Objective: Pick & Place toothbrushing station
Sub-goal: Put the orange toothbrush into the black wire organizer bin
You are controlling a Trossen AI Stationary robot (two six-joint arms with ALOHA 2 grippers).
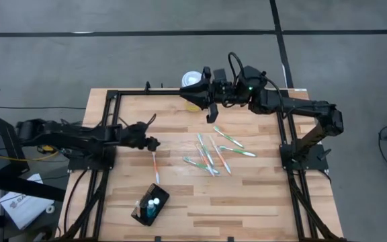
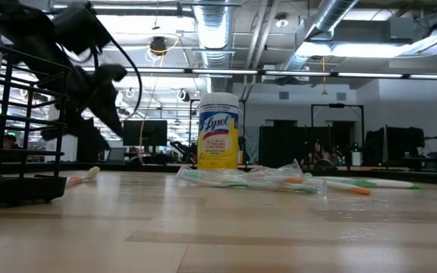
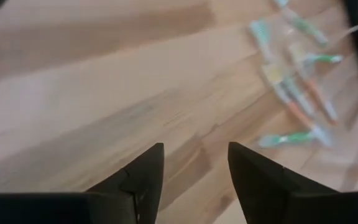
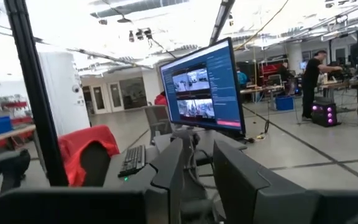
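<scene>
High view: the toothbrushing station, a black slotted holder, stands near the front edge of the wooden table, left of centre, holding a teal item and white-capped items. The left gripper hovers above one orange-and-white toothbrush. A scatter of loose toothbrushes lies at mid-table. The right gripper is over the white-lidded wipes canister at the far edge.

Low view: the station fills the left edge; the yellow-labelled Lysol canister stands upright behind the wrapped toothbrushes.

Left wrist view: the left gripper is released, fingers parted above bare wood, toothbrushes beyond.

Right wrist view: the right gripper points into the room, fingers slightly apart with nothing between them; a monitor and a person show behind.
</scene>
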